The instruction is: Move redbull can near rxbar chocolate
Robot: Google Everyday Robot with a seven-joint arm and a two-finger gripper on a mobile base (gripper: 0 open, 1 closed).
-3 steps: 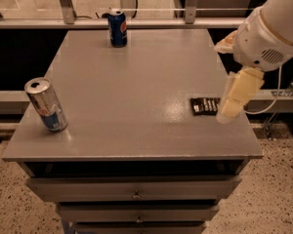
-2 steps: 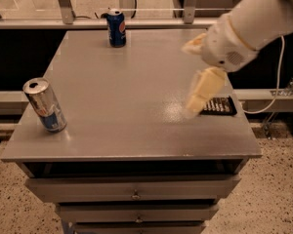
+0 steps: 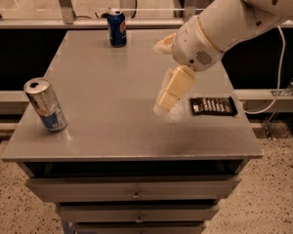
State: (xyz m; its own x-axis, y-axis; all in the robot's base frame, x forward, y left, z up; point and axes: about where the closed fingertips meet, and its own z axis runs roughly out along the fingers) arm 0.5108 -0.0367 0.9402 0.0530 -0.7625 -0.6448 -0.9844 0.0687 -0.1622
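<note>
gripper (image 3: 165, 103) over mid-table, open tabletop (image 3: 112, 116) between it and redbull can (image 3: 45, 105), rxbar chocolate (image 3: 213, 106) just beside

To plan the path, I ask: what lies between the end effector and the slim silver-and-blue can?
The camera view shows only bare grey tabletop between the cream end effector, right of centre, and the slim silver-and-blue can at left.

Nothing here that you can read as words.
The rxbar chocolate (image 3: 213, 106) shows you rows of white print, too small to read; the blue can (image 3: 116, 28) bears a red-white logo, the redbull can (image 3: 45, 105) a red mark; the unmarked end effector (image 3: 167, 100) hangs over the bench (image 3: 112, 130) near the bar.
</note>
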